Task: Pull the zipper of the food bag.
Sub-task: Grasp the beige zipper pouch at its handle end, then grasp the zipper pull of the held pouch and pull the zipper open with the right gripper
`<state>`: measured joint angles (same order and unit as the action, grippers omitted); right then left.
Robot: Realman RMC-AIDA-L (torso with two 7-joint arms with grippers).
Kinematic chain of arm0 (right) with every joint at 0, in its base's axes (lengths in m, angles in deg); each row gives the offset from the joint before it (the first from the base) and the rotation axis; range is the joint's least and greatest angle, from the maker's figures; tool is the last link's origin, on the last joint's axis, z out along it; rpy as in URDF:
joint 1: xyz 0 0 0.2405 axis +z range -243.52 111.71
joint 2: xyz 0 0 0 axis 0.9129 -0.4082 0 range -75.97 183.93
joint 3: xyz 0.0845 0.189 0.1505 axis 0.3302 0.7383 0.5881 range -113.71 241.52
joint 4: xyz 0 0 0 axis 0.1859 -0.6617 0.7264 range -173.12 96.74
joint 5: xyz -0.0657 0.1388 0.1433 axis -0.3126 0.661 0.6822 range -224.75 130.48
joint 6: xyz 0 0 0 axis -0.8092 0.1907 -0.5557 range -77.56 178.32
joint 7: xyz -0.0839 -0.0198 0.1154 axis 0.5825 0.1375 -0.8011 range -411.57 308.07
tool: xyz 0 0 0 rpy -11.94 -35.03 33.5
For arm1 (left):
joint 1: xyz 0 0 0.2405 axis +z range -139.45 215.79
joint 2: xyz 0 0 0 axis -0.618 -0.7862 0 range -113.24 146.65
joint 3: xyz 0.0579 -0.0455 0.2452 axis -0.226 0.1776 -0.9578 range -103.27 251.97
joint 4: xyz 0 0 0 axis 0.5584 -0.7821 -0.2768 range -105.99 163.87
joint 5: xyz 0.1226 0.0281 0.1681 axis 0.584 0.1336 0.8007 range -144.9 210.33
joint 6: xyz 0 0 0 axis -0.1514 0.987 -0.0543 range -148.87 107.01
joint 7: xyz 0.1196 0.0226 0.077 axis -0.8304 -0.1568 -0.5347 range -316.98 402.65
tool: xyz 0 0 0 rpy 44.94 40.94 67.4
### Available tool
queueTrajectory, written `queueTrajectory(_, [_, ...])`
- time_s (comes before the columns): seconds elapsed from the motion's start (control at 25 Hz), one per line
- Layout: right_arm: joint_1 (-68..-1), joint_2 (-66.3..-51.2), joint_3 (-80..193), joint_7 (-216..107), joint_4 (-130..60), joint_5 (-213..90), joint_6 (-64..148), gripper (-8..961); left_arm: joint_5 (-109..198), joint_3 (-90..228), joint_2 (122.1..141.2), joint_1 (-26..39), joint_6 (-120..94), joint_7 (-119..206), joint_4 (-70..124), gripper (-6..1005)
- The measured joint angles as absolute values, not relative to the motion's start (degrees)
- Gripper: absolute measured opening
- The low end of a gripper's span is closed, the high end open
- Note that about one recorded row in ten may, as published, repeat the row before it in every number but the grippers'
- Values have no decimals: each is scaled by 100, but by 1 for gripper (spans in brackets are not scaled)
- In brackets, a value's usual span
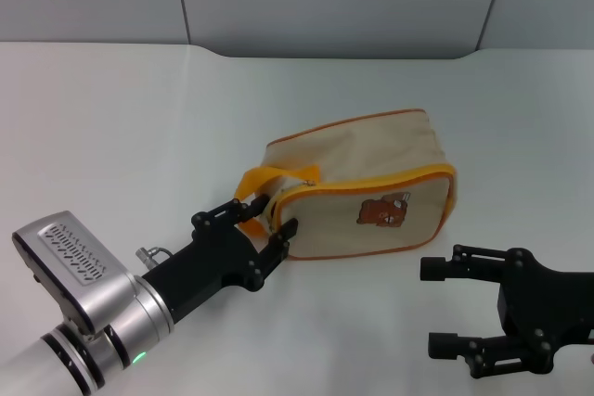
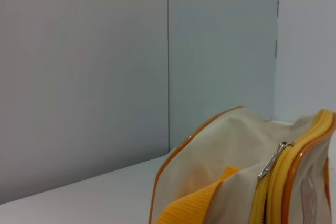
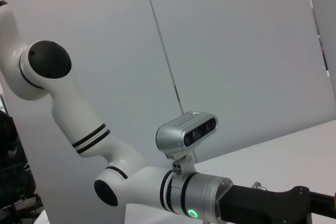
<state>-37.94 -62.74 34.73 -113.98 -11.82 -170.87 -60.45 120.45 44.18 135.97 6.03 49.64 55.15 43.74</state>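
I saw the food bag (image 1: 362, 187) lying mid-bench (image 1: 130, 127), long axis running left-right, handle end toward my left arm. The zipper (image 2: 270, 162) pull sat at that end. My left claw (image 1: 263, 220) was closing around the bag's zippered left edge, probably not touching. My right claw (image 1: 441, 308) hung wide, near the bag's right end.

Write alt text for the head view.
A beige food bag with orange trim and a bear patch lies on a white table. The left gripper, partly closed, is at its orange loop handle end; the right gripper is open beside the bag, not touching it.
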Motion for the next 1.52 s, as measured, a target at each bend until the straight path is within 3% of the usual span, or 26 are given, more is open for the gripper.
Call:
queueTrajectory(0.8, [-3798, -6274, 3490, -11398, -1182, -17009, -6035, 836, 12043, 4578, 13597, 593, 5202, 5559, 4527, 268])
queueTrajectory(1.4, [-3924, -6291, 4180, -11335, -1194, -16929, -6036, 836, 12044, 4585, 13591, 616, 5982, 6012, 3944, 169])
queueTrajectory(1.52, [-3978, -6351, 4960, -11047, -1227, -16926, -6028, 836, 12051, 4381, 13577, 651, 6530, 6323, 3345, 156])
